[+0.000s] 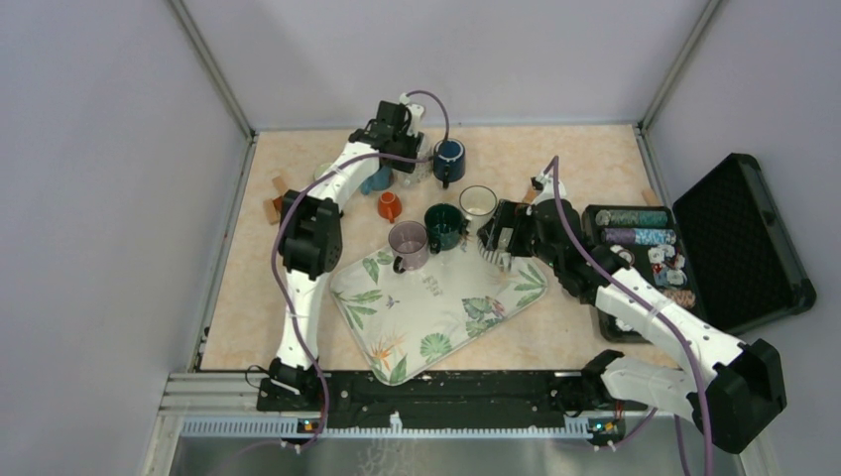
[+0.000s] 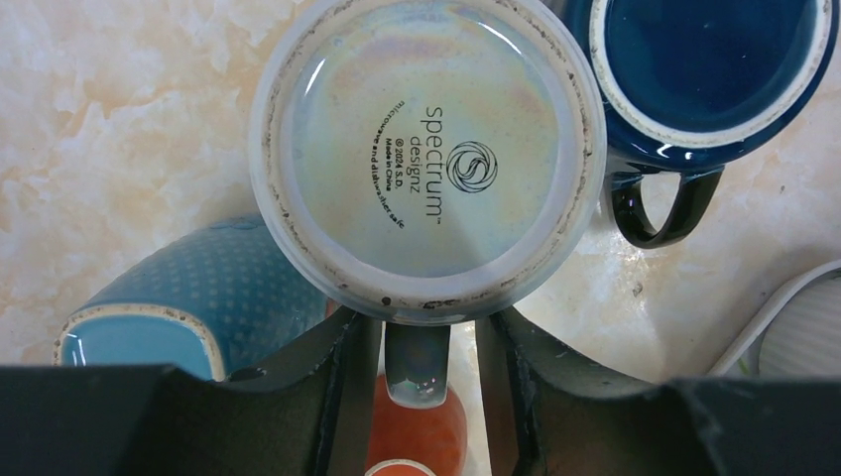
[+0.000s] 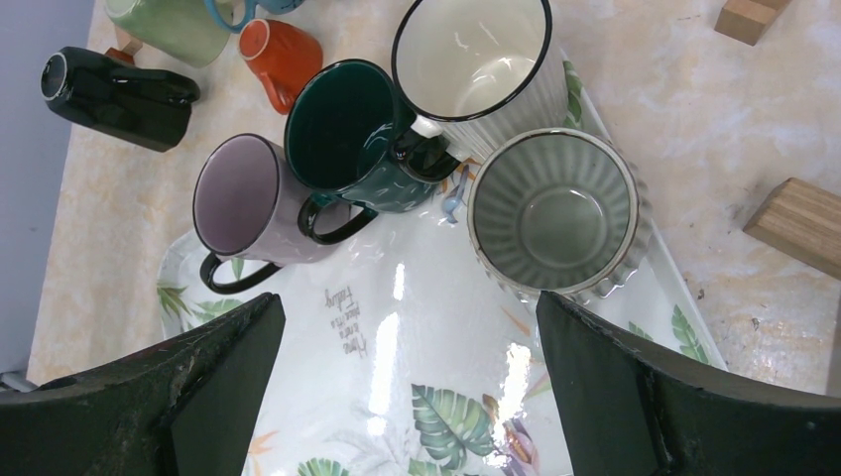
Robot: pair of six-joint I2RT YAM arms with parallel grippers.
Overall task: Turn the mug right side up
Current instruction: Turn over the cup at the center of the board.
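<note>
An iridescent white mug (image 2: 426, 149) stands upside down on the table, its base marked "spectrum designz" facing the left wrist camera. Its handle (image 2: 417, 362) points toward my left gripper (image 2: 419, 397) and lies between the two fingers. The left finger (image 2: 337, 397) is close against the handle and a small gap shows at the right one. In the top view the left gripper (image 1: 409, 149) is at the far middle of the table and hides the mug. My right gripper (image 3: 409, 387) is wide open and empty above the leaf-print tray (image 3: 446, 416).
Close around the mug are a navy mug (image 2: 704, 69), a teal mug upside down and an orange mug (image 2: 417, 436). Purple (image 1: 408, 243), dark green (image 1: 443, 225), white (image 1: 477, 201) and grey ribbed (image 3: 552, 213) mugs stand upright. An open black case (image 1: 734, 238) is at right.
</note>
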